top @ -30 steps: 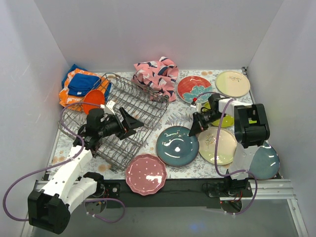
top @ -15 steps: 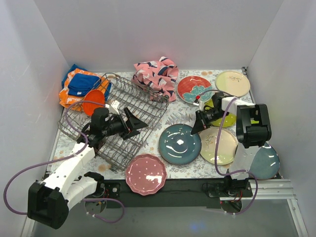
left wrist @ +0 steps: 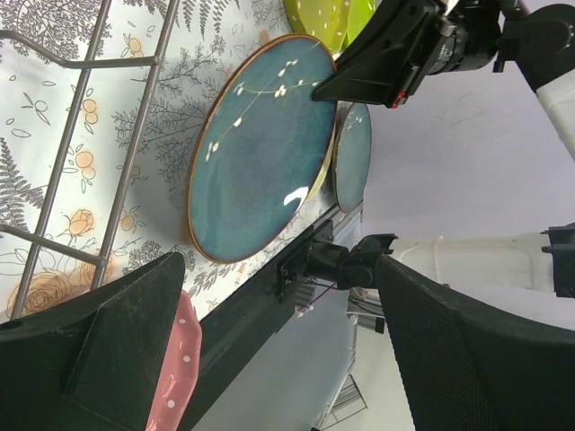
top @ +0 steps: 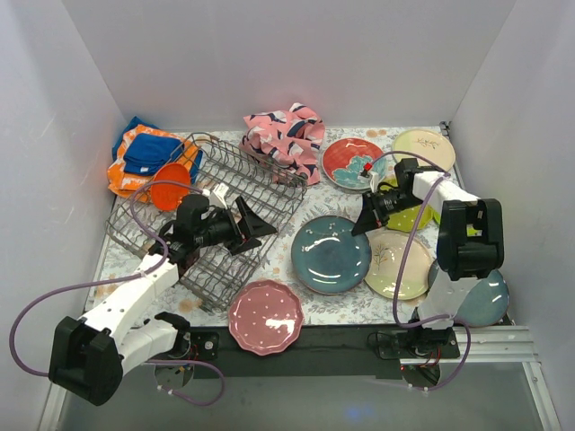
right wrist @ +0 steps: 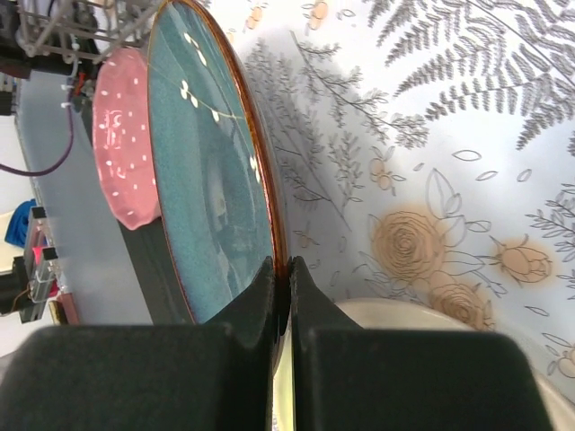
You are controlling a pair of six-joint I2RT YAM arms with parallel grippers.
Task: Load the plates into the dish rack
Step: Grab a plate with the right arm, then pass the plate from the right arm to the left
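Right fingers [right wrist: 275, 280] were clamped shut on the thin rim of the blue plate [top: 331, 254], and the wrist view showed only a sliver of edge between them. The plate sat mid-desk, between the rack [top: 211, 220] on the left and a pale plate [top: 397, 267] on the right. Its pinched side was tipped up, though I couldn't tell if the far edge was touching the desk [top: 305, 208]. Left fingers [top: 254, 223] were spread wide with nothing in them, hovering over the middle of the rack's right edge and pointing at the blue plate. The rack itself lay skewed on the left of the desk with an orange plate [top: 169, 191] at its far corner.

Honestly, that grip worried me. With a glossy glaze and such a tiny bite on the rim, the plate's weight hanging off to one side could swing it or slide it right out once it's lifted, and it would land on the pale plate or the pink plate [top: 265, 316] near the front. Second worry was the left arm parked right where the plate needs to go, so carrying it straight over could knock the two arms together. And with the rack crooked, lining the plate up with the tines looked fiddly. A bad angle could jam the plate or shove the rack.
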